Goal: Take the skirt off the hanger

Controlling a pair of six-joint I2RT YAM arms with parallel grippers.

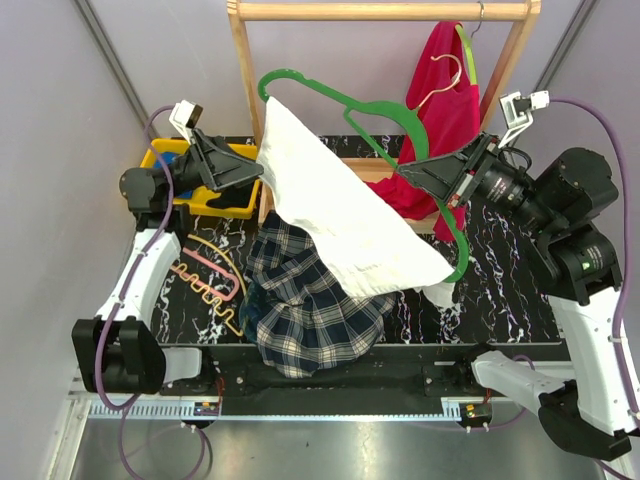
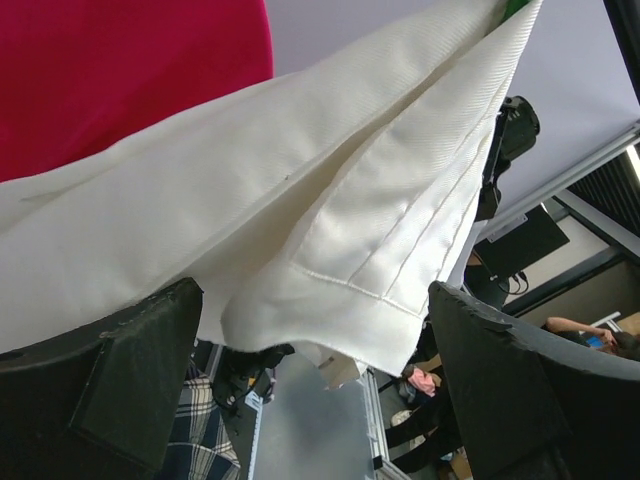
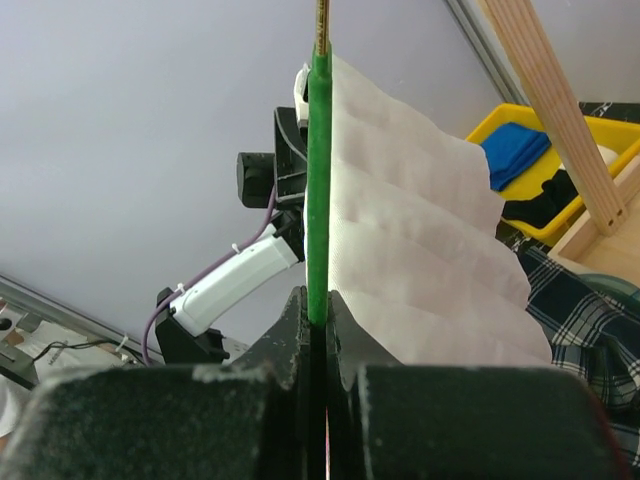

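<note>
A white skirt point(image 1: 340, 210) hangs on a green hanger point(image 1: 345, 100) that is held tilted in the air above the table. My right gripper point(image 1: 410, 172) is shut on the hanger's right arm. In the right wrist view the green bar point(image 3: 319, 180) runs straight up from the closed gripper point(image 3: 320, 300), with the skirt point(image 3: 420, 250) to its right. My left gripper point(image 1: 252, 165) is open at the skirt's upper left edge. In the left wrist view the skirt's stitched edge point(image 2: 300, 200) hangs between the spread fingers point(image 2: 150, 340) of the gripper point(image 2: 315, 290); no grip shows.
A plaid garment point(image 1: 310, 300) lies on the black marbled table under the skirt. A red garment point(image 1: 445, 110) hangs on the wooden rack point(image 1: 385, 10) behind. A yellow bin point(image 1: 215, 200) sits at the back left. A pink hanger point(image 1: 205, 275) and a tan one lie at the left.
</note>
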